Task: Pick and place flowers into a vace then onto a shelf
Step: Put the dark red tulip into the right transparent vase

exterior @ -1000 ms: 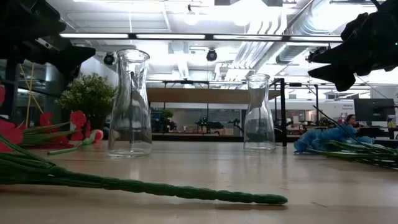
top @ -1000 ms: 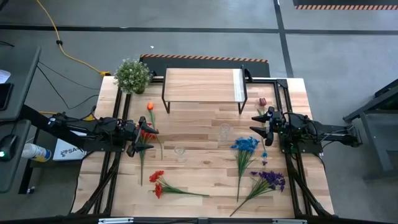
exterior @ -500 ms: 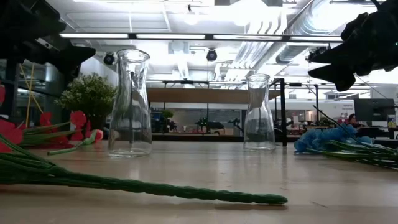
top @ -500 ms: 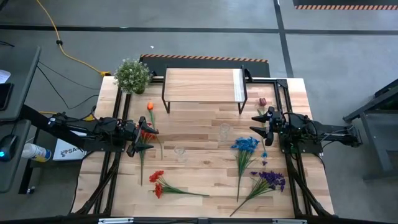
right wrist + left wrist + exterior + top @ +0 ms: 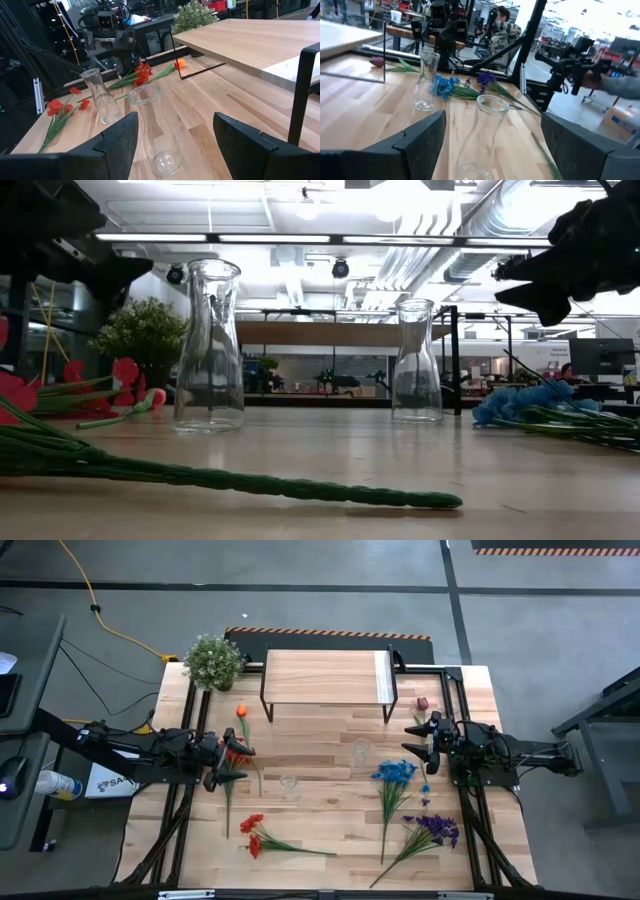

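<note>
Two clear glass vases (image 5: 361,753) (image 5: 289,784) stand mid-table between the arms, the bushy potted plant (image 5: 213,661) beside the plank-topped shelf (image 5: 325,677). The left gripper (image 5: 236,762) hovers over red flowers (image 5: 236,754). The right gripper (image 5: 417,738) hovers near the blue spray (image 5: 394,773); both are open, holding nothing.

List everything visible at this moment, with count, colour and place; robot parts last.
Vases: two, clear glass, upright and empty mid-table; the second stands nearer the left arm.
Shelf: one, light wood top, black legs, far side of the table.
Potted plant: one, green-white, far left corner.
Orange tulip: one, lying near the shelf's left leg.
Red flowers: one bunch lying under the left gripper; another near the front edge.
Blue flowers: one spray, right of centre.
Purple flowers: one spray, front right.
Dark red bud: one, by the shelf's right end.
Table: one, light wood.
Left gripper: open, over the red bunch.
Right gripper: open, at the right edge.
</note>
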`<state>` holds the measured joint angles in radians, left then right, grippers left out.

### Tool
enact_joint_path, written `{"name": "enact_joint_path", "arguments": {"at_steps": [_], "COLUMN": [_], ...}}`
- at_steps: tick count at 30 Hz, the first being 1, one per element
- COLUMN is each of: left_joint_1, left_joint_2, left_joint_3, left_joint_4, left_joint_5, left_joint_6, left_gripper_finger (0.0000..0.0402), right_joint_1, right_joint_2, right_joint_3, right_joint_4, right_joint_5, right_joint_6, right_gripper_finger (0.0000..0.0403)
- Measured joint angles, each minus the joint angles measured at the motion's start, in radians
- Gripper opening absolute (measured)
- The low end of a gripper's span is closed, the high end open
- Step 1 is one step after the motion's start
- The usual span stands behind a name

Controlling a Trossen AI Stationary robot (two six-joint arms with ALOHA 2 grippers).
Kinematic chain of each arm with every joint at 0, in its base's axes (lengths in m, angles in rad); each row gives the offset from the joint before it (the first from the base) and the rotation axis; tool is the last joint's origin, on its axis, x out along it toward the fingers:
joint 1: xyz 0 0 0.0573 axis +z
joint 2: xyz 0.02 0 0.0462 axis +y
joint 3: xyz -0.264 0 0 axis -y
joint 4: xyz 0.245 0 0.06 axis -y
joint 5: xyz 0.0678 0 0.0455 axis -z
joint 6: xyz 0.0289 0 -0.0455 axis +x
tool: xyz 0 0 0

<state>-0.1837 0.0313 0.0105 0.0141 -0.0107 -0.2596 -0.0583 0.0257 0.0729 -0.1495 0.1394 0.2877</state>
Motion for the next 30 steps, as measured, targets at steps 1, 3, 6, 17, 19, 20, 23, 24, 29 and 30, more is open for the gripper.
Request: {"name": "enact_joint_path", "arguments": {"at_steps": [1,3,6,17,19,20,23,24,29,30], "left_joint_1": [0.0,0.0,0.0,0.0,0.0,0.0,0.0,0.0,0.0,0.0], "left_joint_2": [0.0,0.0,0.0,-0.001,-0.001,-0.001,-0.001,-0.001,-0.001,-0.001], "left_joint_3": [0.0,0.0,0.002,0.174,0.216,0.236,0.291,0.306,0.368,0.374], "left_joint_4": [0.0,0.002,0.027,0.043,0.044,0.047,0.041,0.041,0.042,0.042], "left_joint_5": [0.0,-0.014,-0.045,-0.038,-0.022,-0.018,-0.004,-0.003,-0.003,-0.004], "left_joint_6": [-0.015,-0.054,-0.103,-0.119,-0.118,-0.117,-0.116,-0.116,-0.116,-0.116], "left_gripper_finger": [0.0358,0.0358,0.0358,0.0358,0.0358,0.0358,0.0358,0.0358,0.0358,0.0358], "right_joint_1": [0.0,0.0,0.0,0.0,0.0,0.0,0.0,0.0,0.0,0.0], "right_joint_2": [0.0,0.0,0.0,0.0,0.0,0.0,0.0,0.0,0.0,0.0], "right_joint_3": [-0.002,-0.004,-0.004,-0.001,0.0,0.001,0.0,0.001,0.001,0.001], "right_joint_4": [0.011,0.045,0.152,0.614,0.68,0.706,0.774,0.798,0.881,0.887], "right_joint_5": [0.0,0.0,0.009,0.0,0.0,0.0,0.0,0.0,0.048,0.066], "right_joint_6": [0.002,0.041,0.184,0.358,0.324,0.301,0.24,0.223,0.18,0.184], "right_gripper_finger": [0.0248,0.0248,0.0248,0.0248,0.0248,0.0248,0.0248,0.0248,0.0248,0.0248]}}
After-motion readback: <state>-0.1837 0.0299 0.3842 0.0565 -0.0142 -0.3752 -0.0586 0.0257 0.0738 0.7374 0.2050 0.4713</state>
